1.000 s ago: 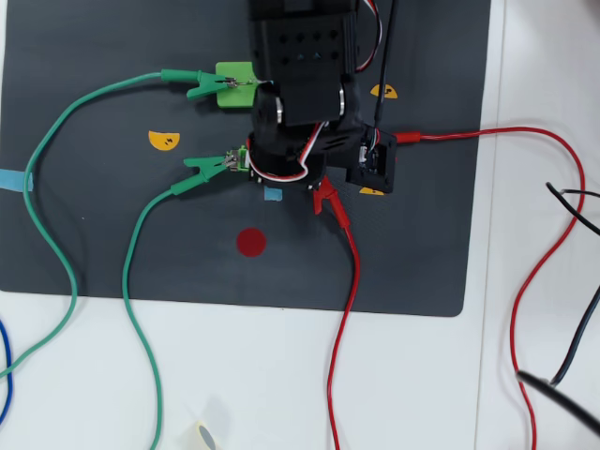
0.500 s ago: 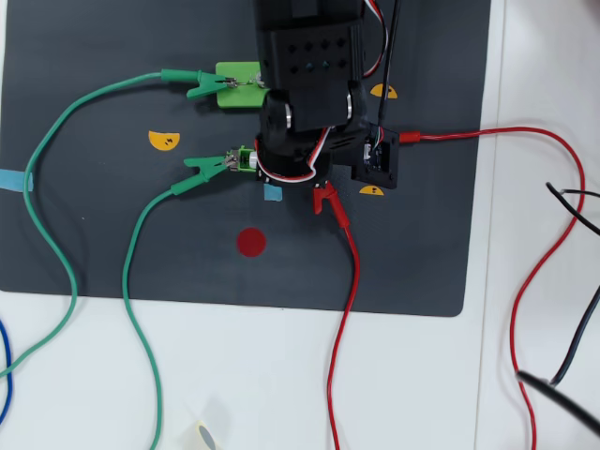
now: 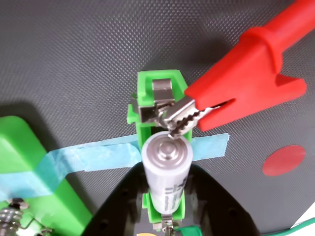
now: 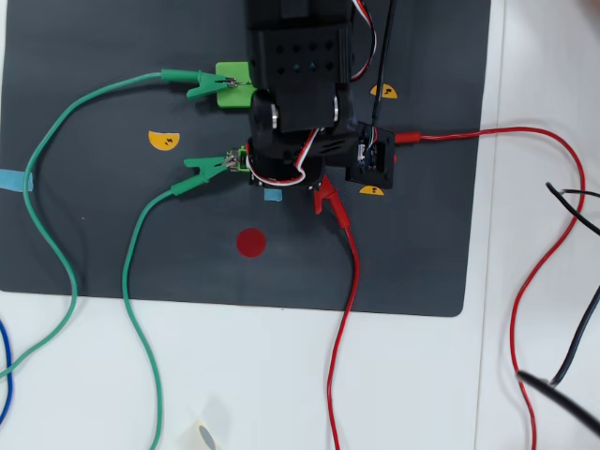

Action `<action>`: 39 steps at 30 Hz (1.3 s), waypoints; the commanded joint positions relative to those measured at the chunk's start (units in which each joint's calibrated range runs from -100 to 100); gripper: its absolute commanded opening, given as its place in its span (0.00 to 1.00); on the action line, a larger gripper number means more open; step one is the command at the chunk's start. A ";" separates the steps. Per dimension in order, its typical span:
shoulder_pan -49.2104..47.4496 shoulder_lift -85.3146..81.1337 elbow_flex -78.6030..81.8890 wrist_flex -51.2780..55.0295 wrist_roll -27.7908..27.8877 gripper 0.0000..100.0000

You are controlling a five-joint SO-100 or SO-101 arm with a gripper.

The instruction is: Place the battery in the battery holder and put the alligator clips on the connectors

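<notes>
Bright green plastic fills the middle of the wrist view: the battery holder (image 3: 156, 98) stands lengthwise up the frame on the dark textured surface (image 3: 74, 54), with the battery (image 3: 167, 167) tilted up over it, its silver end cap facing the camera. At the holder's upper end sits a silver connector (image 3: 158, 104), and a red alligator clip (image 3: 246, 81) reaching in from the upper right has its toothed metal jaws closed on that tab. A strip of blue tape (image 3: 98, 156) crosses the surface under the holder. A wider green block (image 3: 29, 162) lies at lower left, and a red round sticker (image 3: 283, 160) at right centre.

The black tool (image 3: 165, 223) rises from the bottom edge on either side of the battery; whether it is clamping the battery or merely flanking it cannot be told from these views.

From overhead the arm (image 4: 300, 84) covers the holder in the upper centre of the black mat. A green alligator clip (image 4: 211, 166) sits at the holder's left end, and another green clip (image 4: 197, 82) is on the light-green block (image 4: 232, 84) above. Green wires trail to lower left, red wires to the right
</notes>
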 commanded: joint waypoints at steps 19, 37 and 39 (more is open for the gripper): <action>-2.83 -12.50 4.05 0.61 2.23 0.01; -3.03 -1.61 0.81 -1.62 3.22 0.01; -3.03 -1.61 1.16 -1.62 3.22 0.01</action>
